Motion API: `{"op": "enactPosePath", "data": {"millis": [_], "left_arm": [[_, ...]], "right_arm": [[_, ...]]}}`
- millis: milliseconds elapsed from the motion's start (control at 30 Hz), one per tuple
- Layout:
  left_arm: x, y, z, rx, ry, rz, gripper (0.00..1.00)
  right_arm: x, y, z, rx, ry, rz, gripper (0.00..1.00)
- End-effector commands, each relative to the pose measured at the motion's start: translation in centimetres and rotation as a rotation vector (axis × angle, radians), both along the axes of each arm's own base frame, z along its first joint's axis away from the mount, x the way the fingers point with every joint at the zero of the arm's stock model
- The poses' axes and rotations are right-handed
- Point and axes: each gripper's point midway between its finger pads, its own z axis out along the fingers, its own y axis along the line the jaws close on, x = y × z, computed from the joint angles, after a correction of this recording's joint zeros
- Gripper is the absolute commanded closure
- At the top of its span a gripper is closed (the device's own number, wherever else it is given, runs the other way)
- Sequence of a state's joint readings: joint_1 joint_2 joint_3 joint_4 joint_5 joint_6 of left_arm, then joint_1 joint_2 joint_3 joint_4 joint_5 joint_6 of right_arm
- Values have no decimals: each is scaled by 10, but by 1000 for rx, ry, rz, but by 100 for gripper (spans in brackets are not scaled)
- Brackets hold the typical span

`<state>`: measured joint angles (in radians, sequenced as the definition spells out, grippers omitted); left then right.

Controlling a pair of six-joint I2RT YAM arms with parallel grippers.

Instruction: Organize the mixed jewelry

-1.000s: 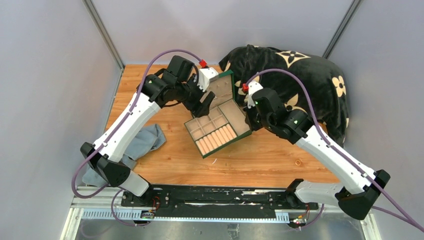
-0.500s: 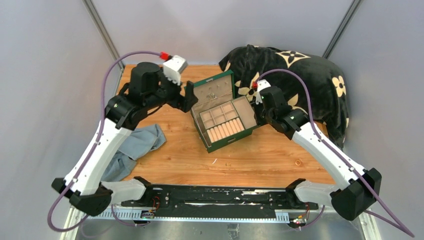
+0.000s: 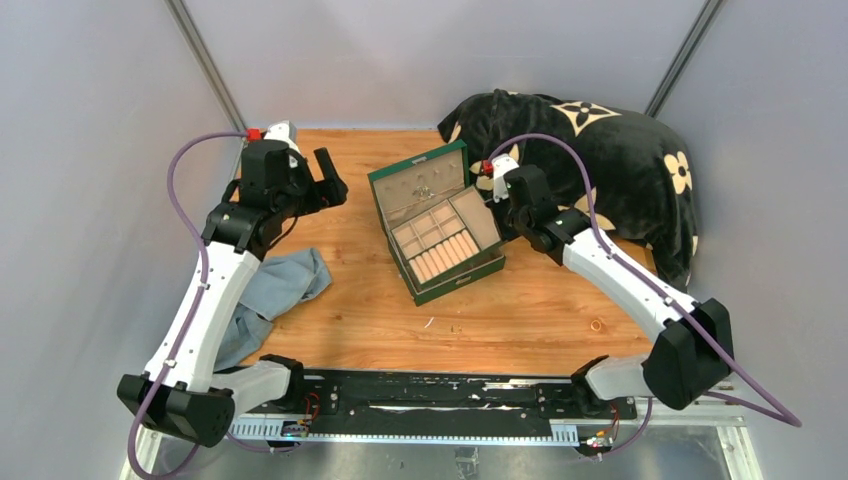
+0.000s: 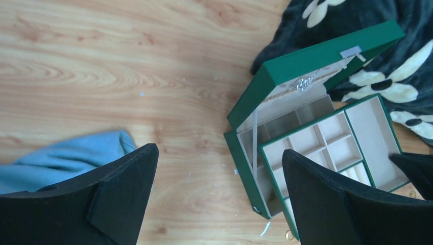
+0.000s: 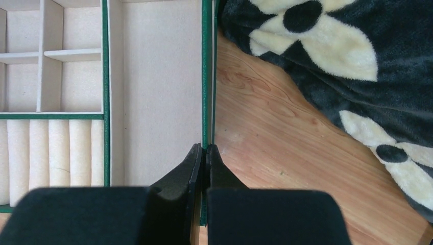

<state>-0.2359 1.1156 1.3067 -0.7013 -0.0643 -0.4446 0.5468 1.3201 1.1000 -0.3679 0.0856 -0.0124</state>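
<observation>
Top external: box point(image 3: 460, 283) open, compartments bare. Silvery cluster point(image 4: 303, 84) sits in lid point(image 3: 400, 200); gold ring point(image 3: 597, 325) lies on table point(image 3: 520, 320), well apart. Left gripper point(image 4: 219, 153) released, right gripper point(image 5: 203, 150) clenched at box rim. Sorting seems barely started.

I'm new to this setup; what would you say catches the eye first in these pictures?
The open green jewelry box in the middle of the wooden table stands out first, with the right gripper's fingers closed at its right rim. Behind it, a black blanket with cream flowers is heaped in the far right corner. The left gripper hangs wide open left of the box.
</observation>
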Motion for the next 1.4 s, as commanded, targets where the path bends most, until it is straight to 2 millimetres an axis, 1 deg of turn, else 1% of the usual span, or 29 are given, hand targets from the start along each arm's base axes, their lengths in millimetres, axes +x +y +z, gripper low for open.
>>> {"op": "enactPosePath", "data": {"millis": [0, 133, 333, 467, 800, 1000, 1067, 1200, 1367], "left_arm": [[-6, 6, -12, -54, 41, 70, 4], [-4, 4, -17, -78, 44, 77, 4], [1, 4, -20, -75, 54, 78, 4], [6, 2, -22, -76, 59, 67, 4], [17, -3, -23, -91, 63, 48, 4], [22, -5, -27, -91, 73, 41, 4], [23, -6, -27, -92, 74, 40, 4], [25, -6, -29, -91, 79, 39, 4], [28, -7, -25, -103, 66, 38, 4]], "right_arm": [[15, -3, -7, -1, -26, -1, 100], [17, -4, -19, -6, -3, -12, 100], [18, 2, -33, 2, 30, 0, 100], [19, 9, -39, 27, 47, 16, 100], [27, 12, -50, 14, 68, 9, 100], [26, 12, -60, 8, 88, 9, 100], [22, 18, -64, 24, 105, 37, 100], [17, 21, -72, 36, 124, 59, 100], [19, 19, -74, 70, 134, 21, 100]]}}
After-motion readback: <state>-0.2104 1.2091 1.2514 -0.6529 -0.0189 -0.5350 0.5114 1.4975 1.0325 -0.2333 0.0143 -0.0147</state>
